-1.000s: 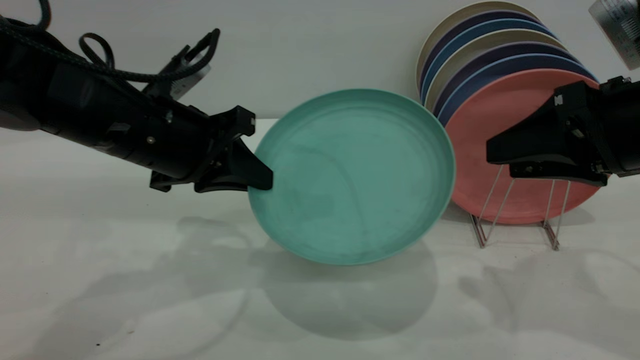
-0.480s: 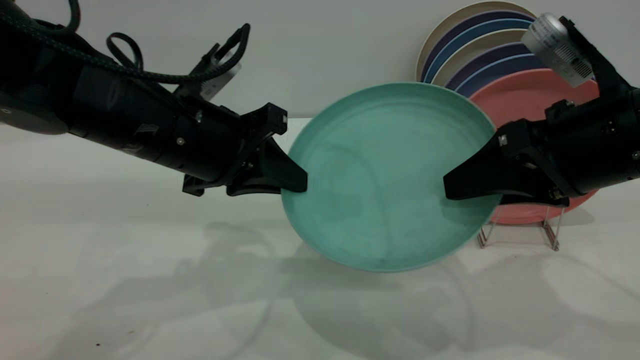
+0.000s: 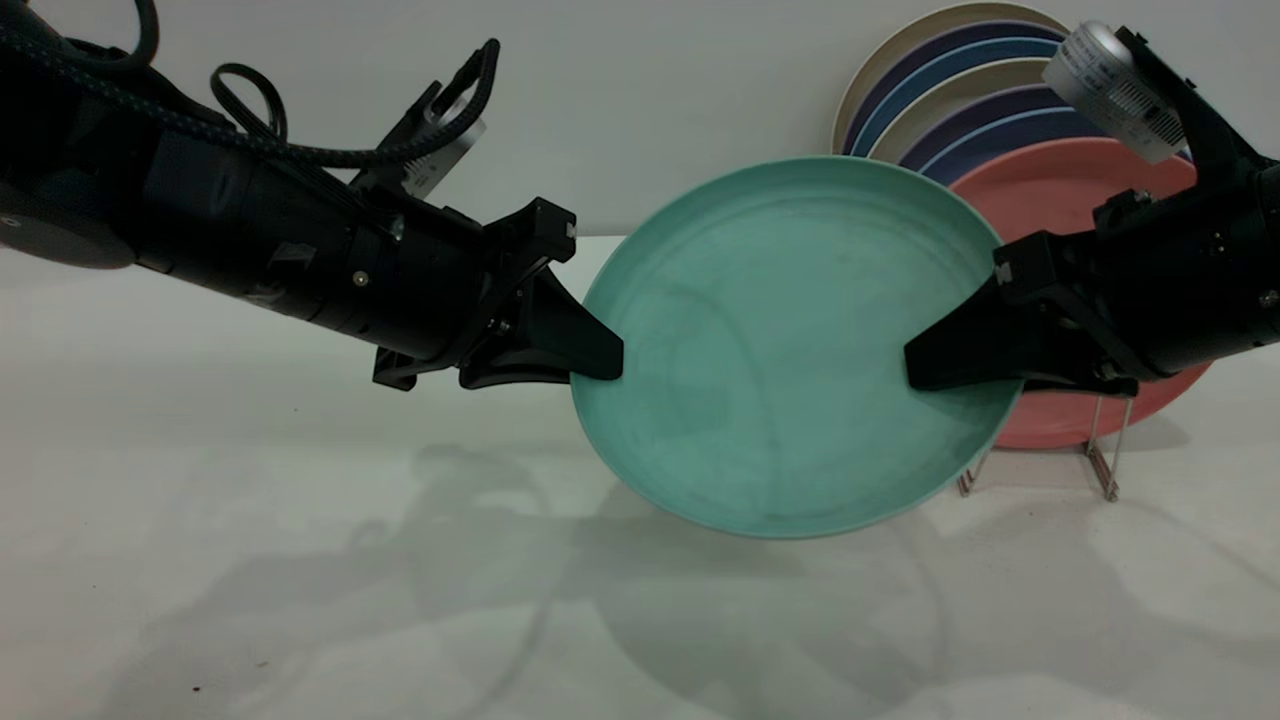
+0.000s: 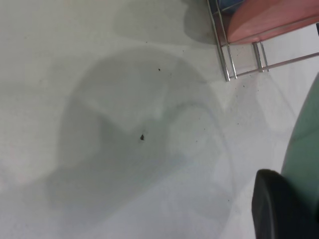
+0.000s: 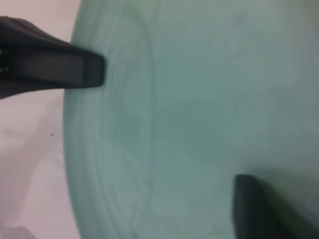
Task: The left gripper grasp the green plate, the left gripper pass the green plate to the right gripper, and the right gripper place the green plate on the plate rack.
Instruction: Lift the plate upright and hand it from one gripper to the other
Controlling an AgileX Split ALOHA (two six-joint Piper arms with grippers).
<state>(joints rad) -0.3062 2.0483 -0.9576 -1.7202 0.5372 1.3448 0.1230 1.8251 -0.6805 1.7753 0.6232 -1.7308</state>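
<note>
The green plate (image 3: 780, 350) hangs tilted above the table between both arms. My left gripper (image 3: 598, 368) is shut on its left rim; one of its fingers (image 4: 279, 204) shows beside the plate's edge (image 4: 304, 149) in the left wrist view. My right gripper (image 3: 925, 372) straddles the right rim, one finger flat on the plate's face, and is still closing on it. In the right wrist view the plate (image 5: 199, 124) fills the picture, with my right finger (image 5: 259, 209) on it and the left gripper's finger (image 5: 75, 69) at the opposite rim. The plate rack (image 3: 1100, 450) stands behind the right gripper.
The rack holds a salmon-pink plate (image 3: 1080, 190) in front and several blue, purple and cream plates (image 3: 960, 80) behind it. The rack's wires (image 4: 239, 55) and the pink plate (image 4: 269, 20) also show in the left wrist view. White table (image 3: 300, 560) below, with the plate's shadow.
The left gripper carried the plate right and a little up. The right gripper came in from the right and is closing on the plate's right rim.
</note>
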